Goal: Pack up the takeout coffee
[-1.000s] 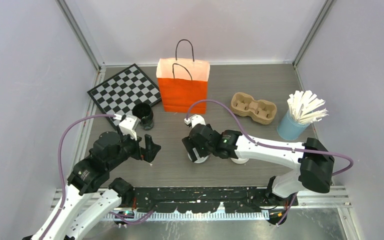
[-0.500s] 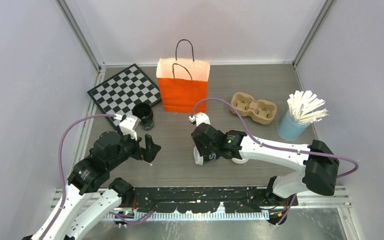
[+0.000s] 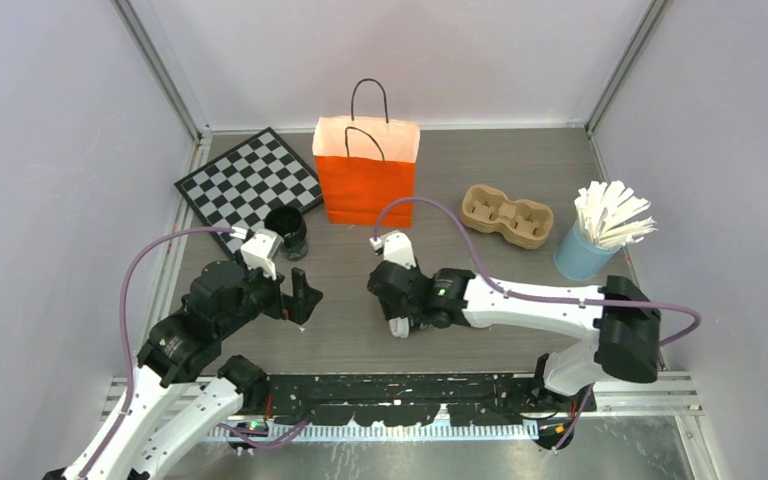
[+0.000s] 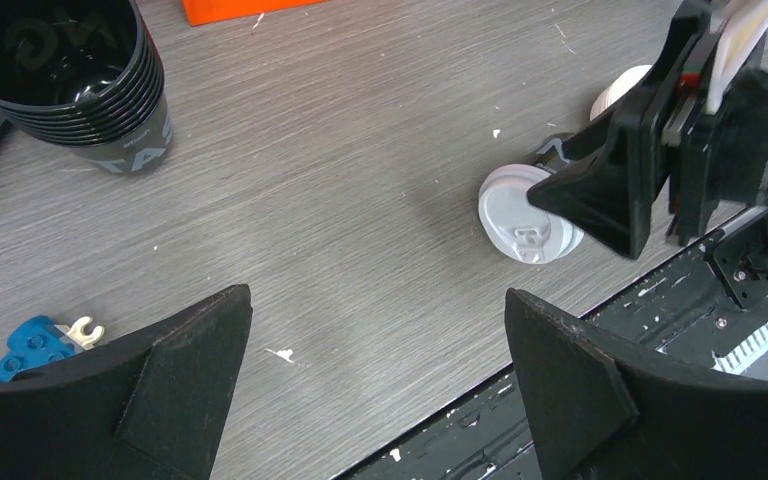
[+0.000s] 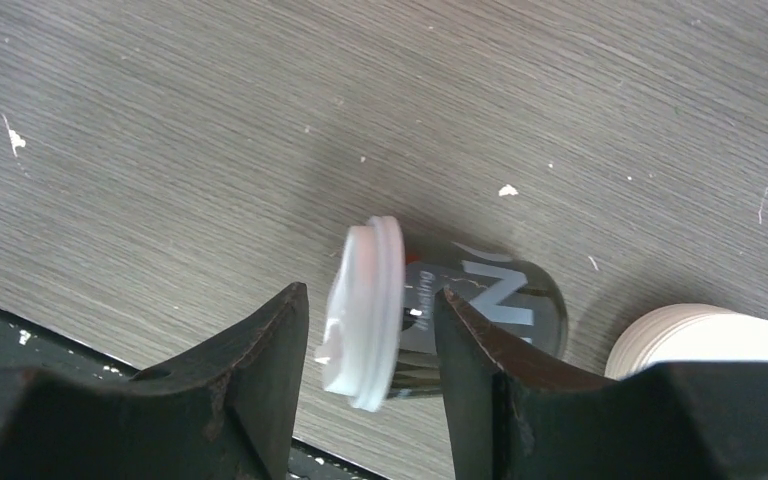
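Here, the right gripper is part open above the tipped coffee cup; the left gripper is hanging with fingers apart.

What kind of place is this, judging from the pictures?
Probably a robot test cell, not a café: plain grey walls with metal frame posts enclose a tabletop, and props such as an orange bag and a checkerboard stand before two bolted arms.

We see a gray wooden table with pale, plain walls on the left, right and far sides. Silver metal posts stand in the far corners. The light is soft and even.
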`<action>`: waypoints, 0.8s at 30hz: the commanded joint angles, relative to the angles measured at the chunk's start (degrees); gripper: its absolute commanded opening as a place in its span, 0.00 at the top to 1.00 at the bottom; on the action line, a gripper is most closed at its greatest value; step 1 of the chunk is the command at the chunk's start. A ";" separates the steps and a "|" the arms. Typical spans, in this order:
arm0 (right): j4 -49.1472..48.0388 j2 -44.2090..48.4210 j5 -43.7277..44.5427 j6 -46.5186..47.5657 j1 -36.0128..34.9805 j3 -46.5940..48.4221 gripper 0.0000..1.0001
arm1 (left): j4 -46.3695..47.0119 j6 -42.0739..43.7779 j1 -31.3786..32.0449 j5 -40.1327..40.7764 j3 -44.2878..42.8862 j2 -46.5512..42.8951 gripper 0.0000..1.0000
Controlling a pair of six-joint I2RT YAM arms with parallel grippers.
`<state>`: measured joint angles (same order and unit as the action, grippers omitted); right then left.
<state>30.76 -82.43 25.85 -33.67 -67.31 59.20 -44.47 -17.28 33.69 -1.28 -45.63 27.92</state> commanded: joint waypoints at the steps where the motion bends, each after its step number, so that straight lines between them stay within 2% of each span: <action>1: 7.21 -6.08 11.21 -5.99 -4.01 7.69 0.46 | 0.79 1.19 0.14 0.79 0.01 -1.07 0.00; 6: 10.44 -10.82 12.37 -7.96 -5.94 9.75 0.46 | 0.71 1.11 0.14 2.64 0.01 -2.42 0.00; 11: 15.04 -13.77 17.18 -9.22 -7.95 11.61 0.47 | 0.84 1.11 0.11 3.09 0.10 -3.06 0.00; 19: 15.12 -12.50 17.21 -8.86 -8.96 10.43 0.62 | 0.75 1.11 0.09 3.27 0.10 -2.53 0.00; 21: 14.70 -11.52 16.68 -8.26 -8.98 9.62 0.61 | 0.70 1.11 0.07 3.21 0.10 -2.35 0.00; 24: 14.00 -9.85 16.00 -7.46 -8.93 9.04 0.54 | 0.75 1.11 0.09 3.22 0.01 -2.05 0.00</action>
<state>45.63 -96.44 40.21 -40.86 -76.05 68.42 -44.49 -17.26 33.69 1.15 -45.60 25.41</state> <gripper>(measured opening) 0.419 0.996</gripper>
